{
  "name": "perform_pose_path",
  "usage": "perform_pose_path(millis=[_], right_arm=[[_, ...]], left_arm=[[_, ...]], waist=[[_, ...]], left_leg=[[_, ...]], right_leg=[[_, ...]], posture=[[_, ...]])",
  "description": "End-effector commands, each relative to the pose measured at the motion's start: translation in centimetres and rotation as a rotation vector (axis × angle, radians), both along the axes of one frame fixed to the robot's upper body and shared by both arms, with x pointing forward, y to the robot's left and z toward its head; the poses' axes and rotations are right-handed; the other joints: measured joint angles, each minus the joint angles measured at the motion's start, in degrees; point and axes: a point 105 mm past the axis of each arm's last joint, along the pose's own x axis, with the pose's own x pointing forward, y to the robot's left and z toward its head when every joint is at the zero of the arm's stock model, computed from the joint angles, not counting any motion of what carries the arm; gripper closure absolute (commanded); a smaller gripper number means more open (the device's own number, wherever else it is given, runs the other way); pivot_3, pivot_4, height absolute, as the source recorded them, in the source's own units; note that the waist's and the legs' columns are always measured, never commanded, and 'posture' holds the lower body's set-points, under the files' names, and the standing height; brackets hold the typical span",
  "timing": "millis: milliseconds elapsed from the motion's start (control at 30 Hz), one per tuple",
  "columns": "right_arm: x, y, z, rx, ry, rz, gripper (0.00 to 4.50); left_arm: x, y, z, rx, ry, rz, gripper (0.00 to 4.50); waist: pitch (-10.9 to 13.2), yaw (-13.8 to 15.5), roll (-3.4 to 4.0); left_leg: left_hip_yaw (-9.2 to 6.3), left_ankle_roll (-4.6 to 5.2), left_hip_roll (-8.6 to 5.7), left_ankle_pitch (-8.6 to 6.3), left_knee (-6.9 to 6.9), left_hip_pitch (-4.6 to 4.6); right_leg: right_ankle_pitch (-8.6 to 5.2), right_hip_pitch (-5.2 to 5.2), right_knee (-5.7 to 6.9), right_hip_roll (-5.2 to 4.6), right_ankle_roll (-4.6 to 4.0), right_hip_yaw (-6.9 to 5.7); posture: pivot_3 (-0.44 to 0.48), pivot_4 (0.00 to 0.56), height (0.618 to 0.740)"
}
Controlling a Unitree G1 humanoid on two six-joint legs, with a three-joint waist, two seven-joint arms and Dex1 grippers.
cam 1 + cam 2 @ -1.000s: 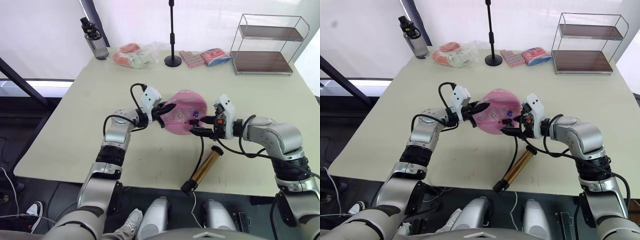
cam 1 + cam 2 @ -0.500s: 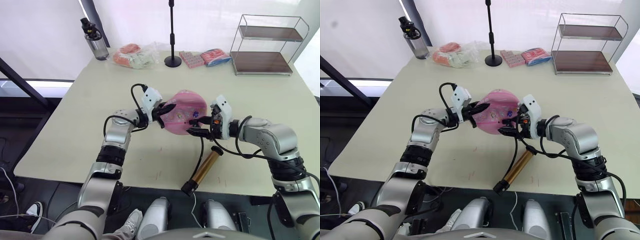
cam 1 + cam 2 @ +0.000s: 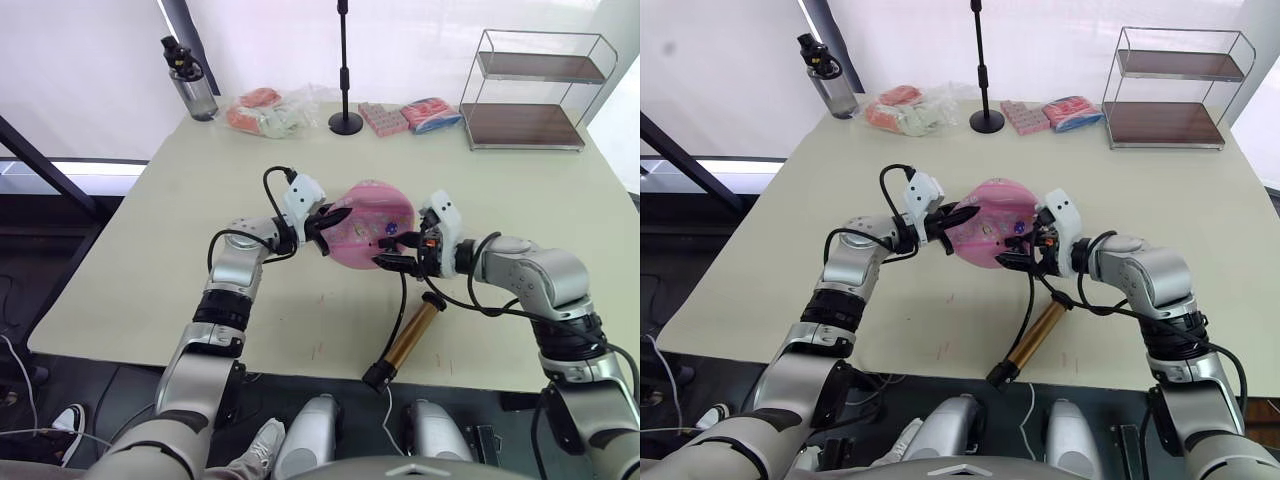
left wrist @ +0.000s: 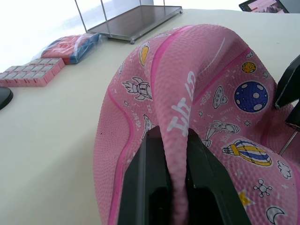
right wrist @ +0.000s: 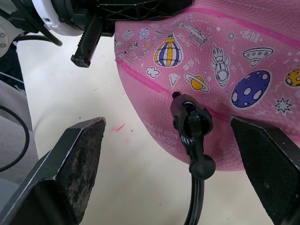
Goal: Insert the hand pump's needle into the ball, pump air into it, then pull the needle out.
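Barely shifted: right gripper [image 5: 173, 173] nudged nearer ball [image 3: 368, 224], fingers spread wide around needle [image 5: 187, 123] fitting at ball's skin. Left gripper [image 4: 174, 176] pinches ball's fold. Pump [image 3: 405, 343] lies on counter [image 3: 150, 270].

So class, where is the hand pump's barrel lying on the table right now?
In the left eye view the hand pump lies near the table's front edge, toward the robot's right, below the ball and the right gripper.
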Motion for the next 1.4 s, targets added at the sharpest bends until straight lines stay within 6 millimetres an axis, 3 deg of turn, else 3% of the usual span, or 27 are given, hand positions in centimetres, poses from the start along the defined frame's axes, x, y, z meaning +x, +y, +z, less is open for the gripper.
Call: perform_pose_path(millis=[33,100,200,333,1400], right_arm=[[0.31,0.32,1.01,0.011,-0.034,0.003,0.06],[0.27,0.38,1.05,0.01,-0.037,0.009,0.06],[0.18,0.43,1.12,0.01,-0.039,0.018,0.8],[0.23,0.39,1.13,0.007,-0.042,0.017,2.58],[0.73,0.68,1.38,0.009,-0.063,0.023,2.58]], left_arm=[[-1.76,-0.95,-5.91,0.1,0.191,-0.043,4.5],[-1.78,-0.94,-5.93,0.101,0.191,-0.044,4.5],[-1.81,-0.97,-5.96,0.1,0.192,-0.044,4.5],[-1.8,-0.96,-6.0,0.099,0.193,-0.043,4.5],[-1.7,-0.9,-6.0,0.098,0.191,-0.039,4.5]], waist=[[0.0,0.0,0.0],[0.0,0.0,0.0],[0.0,-0.01,0.01],[0.0,0.03,0.01],[0.0,0.03,0.01]], left_leg=[[0.0,0.0,0.0,0.0,0.0,0.0],[0.0,0.0,0.0,0.0,0.0,0.0],[0.0,0.0,0.0,0.0,0.0,0.0],[-0.02,0.0,0.0,0.0,0.0,0.0],[-0.05,0.0,-0.01,0.0,0.0,0.0]], right_leg=[[0.0,0.0,0.0,0.0,0.0,0.0],[0.0,0.0,0.0,0.0,0.0,0.0],[0.0,0.0,0.0,0.0,0.0,0.0],[0.0,0.0,-0.02,0.0,0.0,-0.02],[0.0,0.0,-0.04,0.0,0.01,-0.04]], posture=[[0.0,0.15,0.736],[0.0,0.15,0.736],[0.0,0.15,0.736],[0.0,0.15,0.736],[0.0,0.15,0.736]])
